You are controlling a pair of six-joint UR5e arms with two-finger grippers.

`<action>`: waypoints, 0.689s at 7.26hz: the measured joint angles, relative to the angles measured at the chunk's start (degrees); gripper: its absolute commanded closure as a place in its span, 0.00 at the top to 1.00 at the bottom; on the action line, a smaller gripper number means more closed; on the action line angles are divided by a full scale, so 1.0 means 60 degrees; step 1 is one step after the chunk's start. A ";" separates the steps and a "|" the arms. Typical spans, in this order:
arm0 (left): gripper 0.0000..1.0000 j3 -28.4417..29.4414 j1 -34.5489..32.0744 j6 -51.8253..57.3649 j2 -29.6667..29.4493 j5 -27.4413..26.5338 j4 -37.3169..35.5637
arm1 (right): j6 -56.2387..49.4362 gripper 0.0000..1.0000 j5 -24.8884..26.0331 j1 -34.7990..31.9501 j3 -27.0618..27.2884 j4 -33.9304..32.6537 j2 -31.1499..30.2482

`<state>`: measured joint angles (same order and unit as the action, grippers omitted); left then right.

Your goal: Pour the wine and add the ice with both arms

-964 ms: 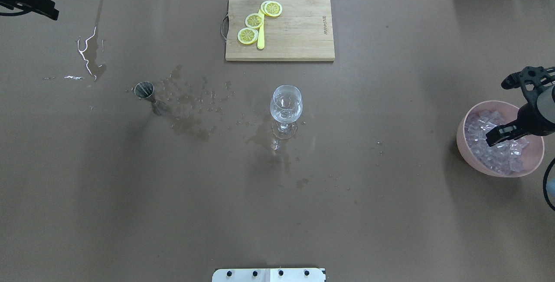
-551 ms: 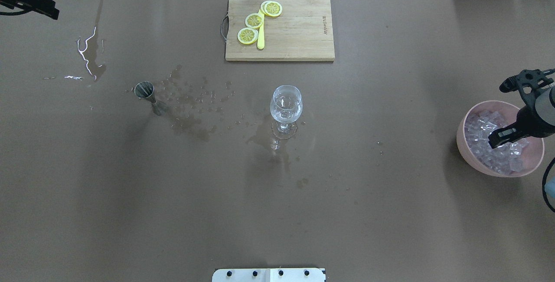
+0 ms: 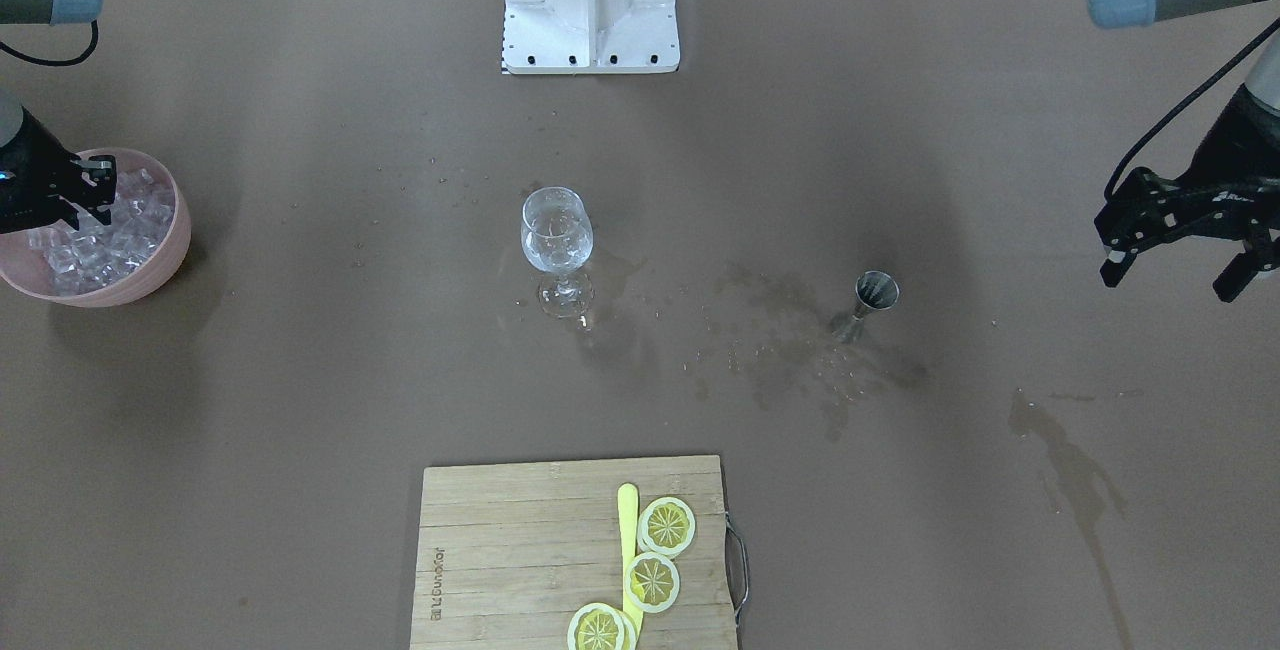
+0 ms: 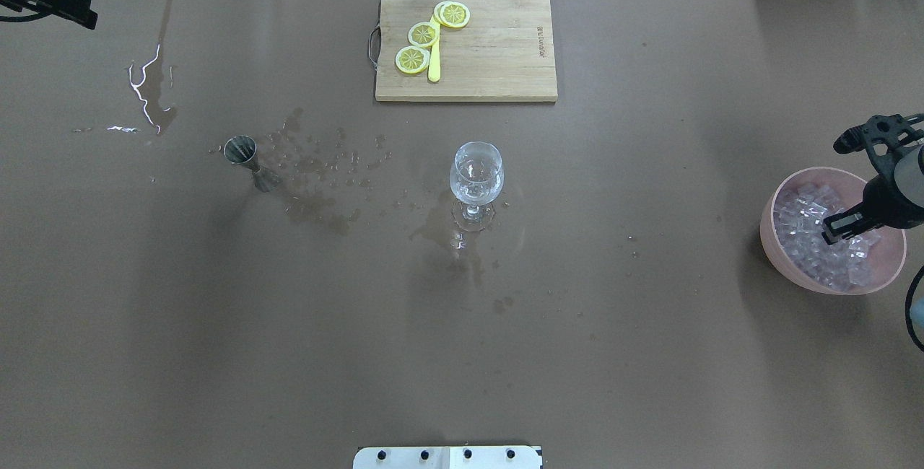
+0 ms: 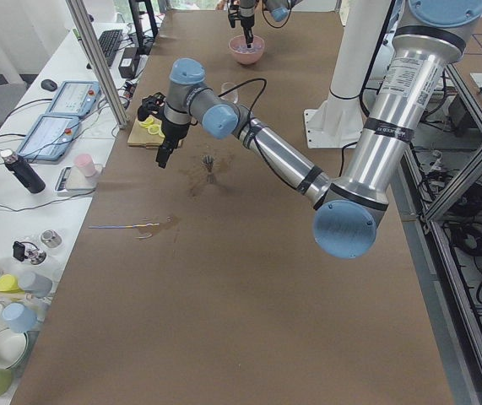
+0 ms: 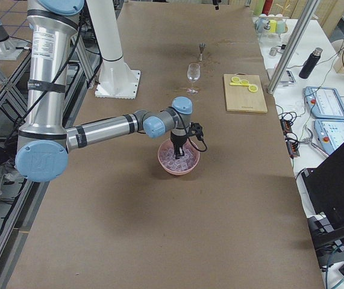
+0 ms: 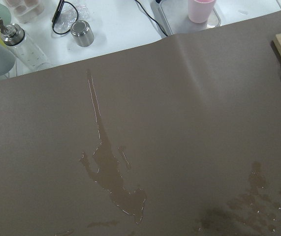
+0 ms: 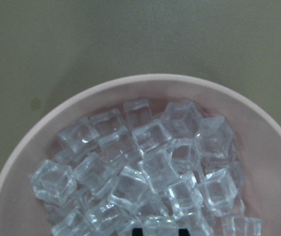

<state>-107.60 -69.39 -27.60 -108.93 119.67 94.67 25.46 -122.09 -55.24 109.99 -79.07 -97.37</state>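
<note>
Holdings on the brown surface (image 4: 650, 346), from the robot's edge outward.

1. White post (image 4: 447, 457), at the middle of the robot's edge. It is a fixture and has no part in the task.
2. Pink bowl (image 4: 776, 252), hard by the right edge, probably set there for the right arm's reach. It holds the ice (image 4: 805, 234), heaped in clear cubes.
3. Right gripper (image 8: 160, 232), pointing down into the bowl. In the wrist view its tips are at the top of the heap and seem to clamp a cube. It looks to be taking ice, so adding ice appears to be the step in hand.
4. Wine glass (image 4: 476, 173), upright at the centre, where either arm could serve it. The wine (image 4: 476, 186) appears to lie in its bowl, though a colourless liquid is hard to confirm.
5. Jigger (image 4: 241, 151), upright on the left half among wet stains (image 4: 317, 202). Its contents cannot be told.
6. Left gripper (image 3: 1172, 278), jaws spread and empty. It hangs near the far left corner, seemingly clear of the work.
7. Cutting board (image 4: 498, 65), at the middle of the far edge. It carries lemon slices (image 4: 424, 34).
</note>
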 measured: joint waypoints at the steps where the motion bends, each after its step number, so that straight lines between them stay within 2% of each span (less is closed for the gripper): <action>1: 0.99 0.0012 -0.0009 0.0000 -0.0004 0.0001 -0.0001 | -0.0011 0.00 -0.0108 -0.0200 0.0237 -0.0041 0.0027; 3: 0.99 0.0067 -0.0124 0.0007 -0.0008 -0.0001 0.0005 | 0.0094 0.00 -0.0232 -0.0647 0.1017 -0.0045 0.0192; 5: 0.99 0.0317 -0.0272 0.0060 -0.0049 -0.0017 0.0080 | 0.0761 0.00 -0.0240 -0.0858 0.1440 -0.0045 0.1198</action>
<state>-105.70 -71.02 -27.24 -109.23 119.57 95.15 30.03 -123.53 -60.39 118.63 -79.34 -90.18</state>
